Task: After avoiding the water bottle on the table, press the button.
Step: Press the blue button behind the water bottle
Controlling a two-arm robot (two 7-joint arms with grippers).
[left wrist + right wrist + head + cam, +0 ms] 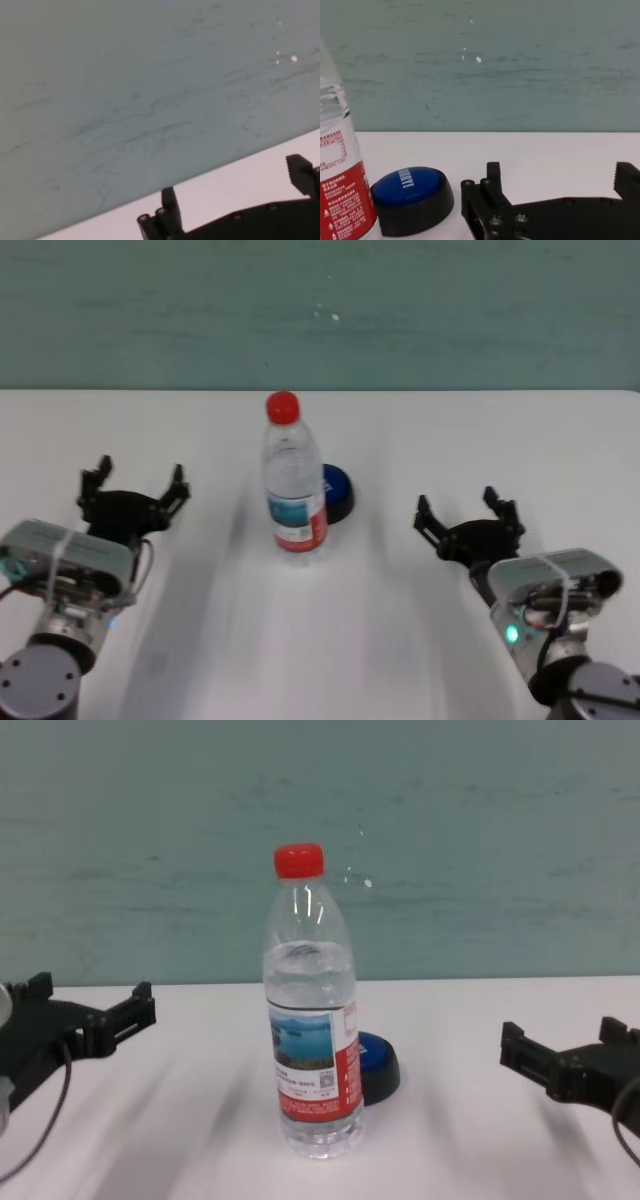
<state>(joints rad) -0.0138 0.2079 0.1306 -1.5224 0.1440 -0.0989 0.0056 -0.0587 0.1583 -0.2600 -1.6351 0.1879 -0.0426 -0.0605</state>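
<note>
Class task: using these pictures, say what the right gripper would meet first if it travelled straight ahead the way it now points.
Probably nothing: the open right gripper points toward the table's far edge. The button and water bottle sit off to its left, apparently outside that line.

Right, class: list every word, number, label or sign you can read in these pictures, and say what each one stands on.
Button: white lettering on the blue top, too blurred to read.
Water bottle: label with a lake picture, a red band and a square code; white print on the red band in the right wrist view, too small to read.
Red cap: no text visible.
Table, left gripper, right gripper: no text visible.
</note>
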